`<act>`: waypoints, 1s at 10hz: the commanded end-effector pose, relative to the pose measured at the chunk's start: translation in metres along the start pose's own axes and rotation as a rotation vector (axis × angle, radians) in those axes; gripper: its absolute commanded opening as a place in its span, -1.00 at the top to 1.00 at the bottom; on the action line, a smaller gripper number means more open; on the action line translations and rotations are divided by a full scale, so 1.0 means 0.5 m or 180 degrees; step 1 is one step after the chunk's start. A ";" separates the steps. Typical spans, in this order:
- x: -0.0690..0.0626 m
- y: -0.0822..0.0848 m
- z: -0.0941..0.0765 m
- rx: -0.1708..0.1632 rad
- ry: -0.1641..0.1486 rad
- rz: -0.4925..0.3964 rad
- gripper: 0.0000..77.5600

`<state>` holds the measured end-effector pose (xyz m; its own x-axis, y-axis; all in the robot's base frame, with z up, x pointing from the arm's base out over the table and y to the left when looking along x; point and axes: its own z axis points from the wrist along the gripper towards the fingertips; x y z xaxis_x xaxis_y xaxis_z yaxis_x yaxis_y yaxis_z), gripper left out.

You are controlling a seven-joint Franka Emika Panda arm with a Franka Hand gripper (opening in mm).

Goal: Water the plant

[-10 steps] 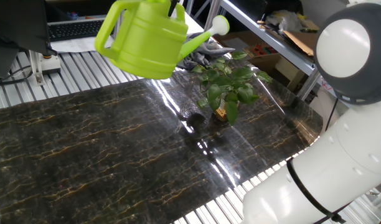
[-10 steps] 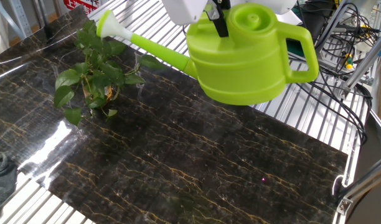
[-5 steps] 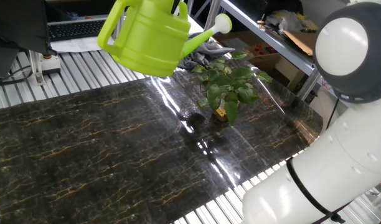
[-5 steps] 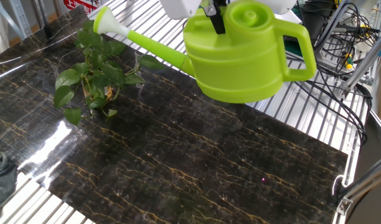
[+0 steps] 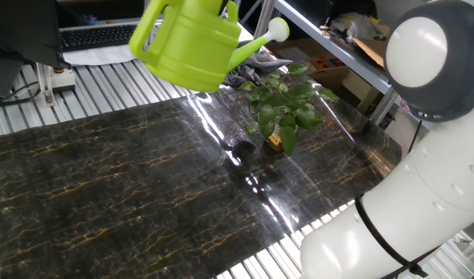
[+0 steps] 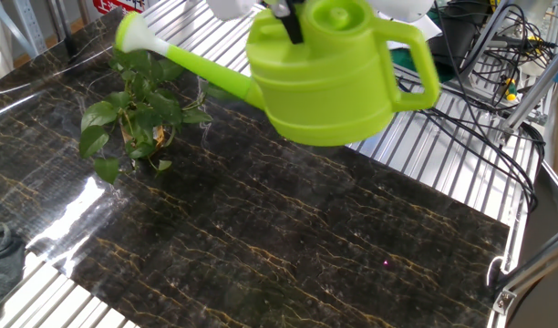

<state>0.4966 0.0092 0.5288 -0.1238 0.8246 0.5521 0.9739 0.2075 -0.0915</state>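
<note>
your gripper (image 6: 286, 11) clamps the watering can (image 6: 329, 77), its spout (image 6: 138, 38) pointing out above the plant (image 6: 133, 109), so tip along that axis

Two raised fixed views, seemingly opposite table sides; both share plant (image 5: 282, 105) (image 6: 131, 114), watering can (image 5: 192, 43) (image 6: 325, 75).

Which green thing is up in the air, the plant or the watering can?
The lime-green watering can is up in the air, held from above. The plant sits on the dark table, under the can's spout tip.
</note>
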 end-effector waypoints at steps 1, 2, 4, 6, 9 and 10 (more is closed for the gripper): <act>-0.004 0.003 -0.001 -0.0198 0.0089 -0.0079 0.97; -0.004 0.003 -0.001 -0.0291 0.0041 -0.0080 0.97; -0.004 0.003 -0.001 -0.0482 0.0022 0.0008 0.97; -0.003 0.002 0.001 -0.0552 -0.0002 0.0056 0.97; 0.000 0.003 0.001 -0.0565 -0.0104 0.0111 0.97; -0.002 0.004 -0.004 -0.0530 -0.0097 0.0180 0.97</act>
<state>0.4982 0.0082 0.5245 -0.0926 0.8433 0.5294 0.9954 0.0921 0.0274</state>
